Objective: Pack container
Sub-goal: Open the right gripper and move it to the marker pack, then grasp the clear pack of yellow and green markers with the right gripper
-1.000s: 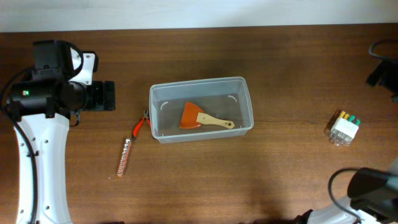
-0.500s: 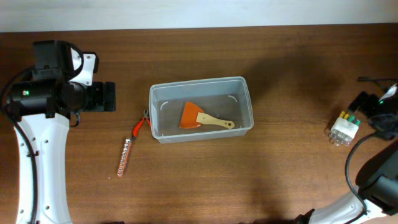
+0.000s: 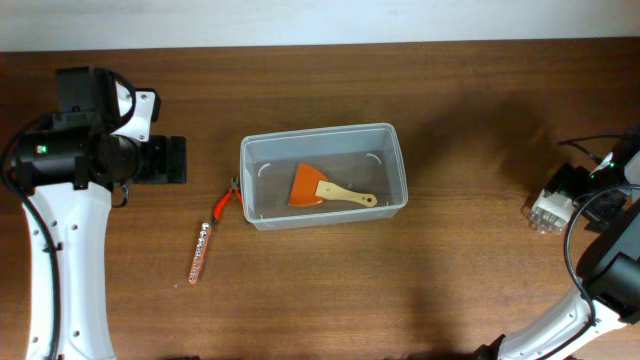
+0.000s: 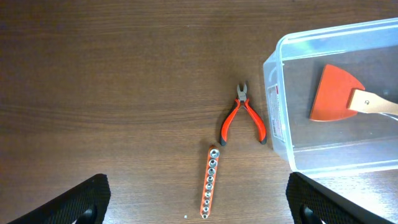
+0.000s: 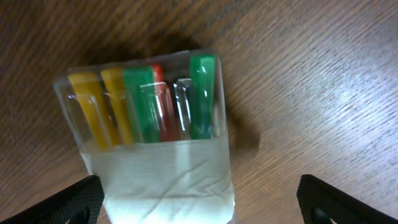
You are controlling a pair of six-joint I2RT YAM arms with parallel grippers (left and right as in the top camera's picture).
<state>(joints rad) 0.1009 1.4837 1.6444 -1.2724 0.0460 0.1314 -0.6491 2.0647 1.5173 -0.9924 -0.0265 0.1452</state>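
The clear plastic container (image 3: 322, 136) stands mid-table with an orange scraper with a wooden handle (image 3: 318, 188) inside; it also shows in the left wrist view (image 4: 277, 124). Red pliers (image 4: 243, 116) and an orange socket rail (image 4: 210, 181) lie on the table left of it. My left gripper (image 4: 198, 205) is open and empty, above the socket rail. A small clear box of coloured bits (image 5: 149, 130) lies at the far right (image 3: 547, 208). My right gripper (image 5: 199, 199) is open, its fingers straddling this box, close above it.
The wooden table's back edge meets a white wall (image 3: 320, 20) at the top. Black cables (image 3: 590, 150) run by the right arm near the table's right edge.
My right arm has come in from the right edge and lowered over the small box of bits. The left arm has not moved.
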